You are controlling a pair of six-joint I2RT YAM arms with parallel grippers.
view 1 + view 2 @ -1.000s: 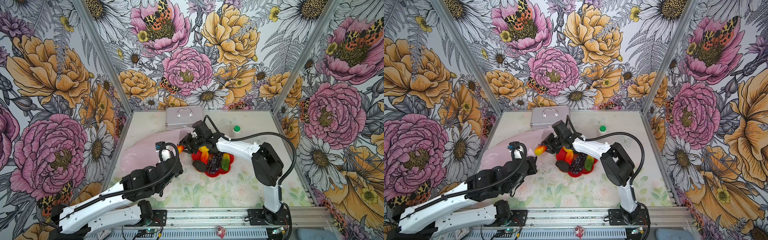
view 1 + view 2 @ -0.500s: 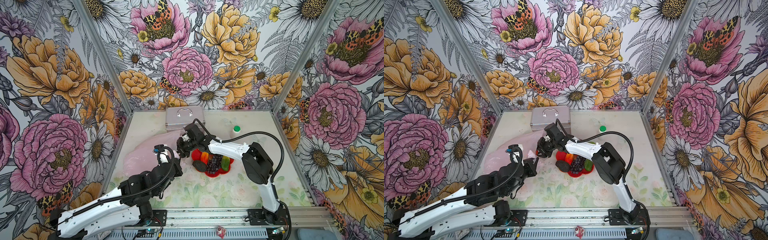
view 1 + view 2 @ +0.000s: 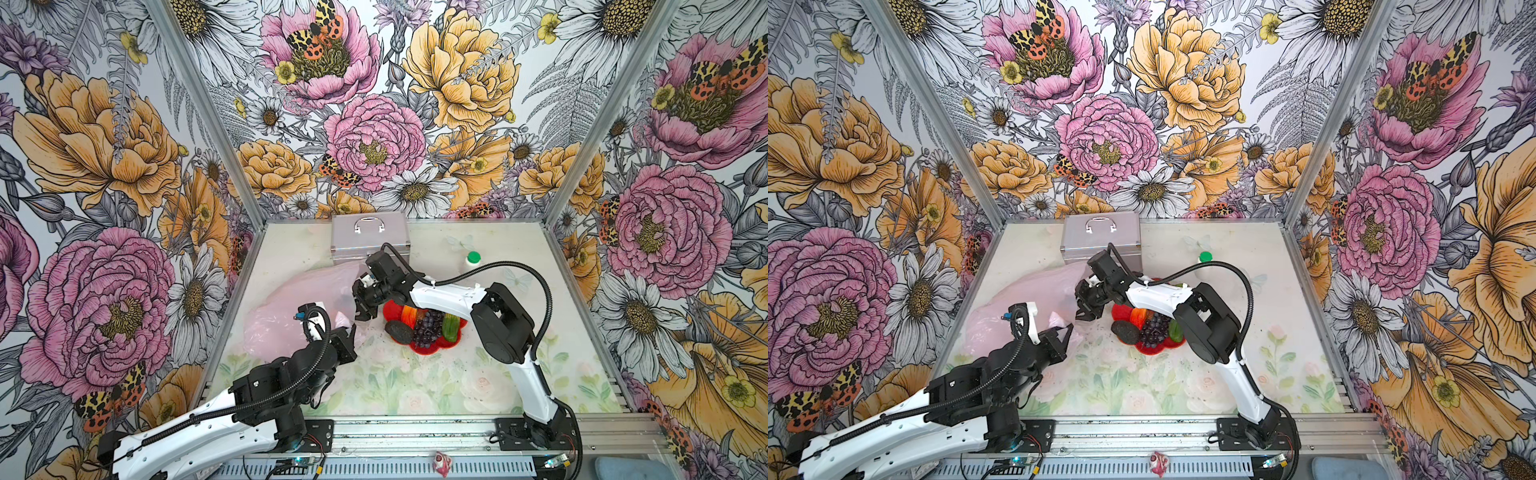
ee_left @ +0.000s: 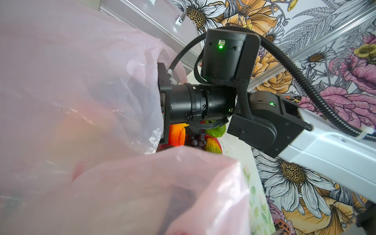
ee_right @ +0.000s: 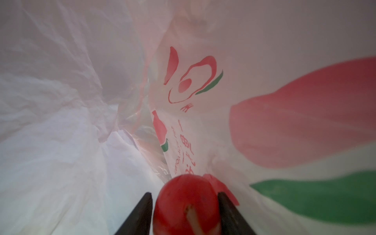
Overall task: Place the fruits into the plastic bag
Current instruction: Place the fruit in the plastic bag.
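Reaching toward 9 o'clock in both top views, the right jaws sit inside the mouth of the bag (image 3: 286, 303) with a red fruit (image 5: 186, 205) between them; whether they clamp it or merely flank it I cannot tell. Left jaws are pinched shut on the bag's rim at 6 o'clock of that mouth. Letting go looks like the next step, then a return to the plate (image 3: 428, 350) at 3 o'clock, nearest the right arm (image 3: 449, 297), where the other fruits (image 3: 428, 328) lie.
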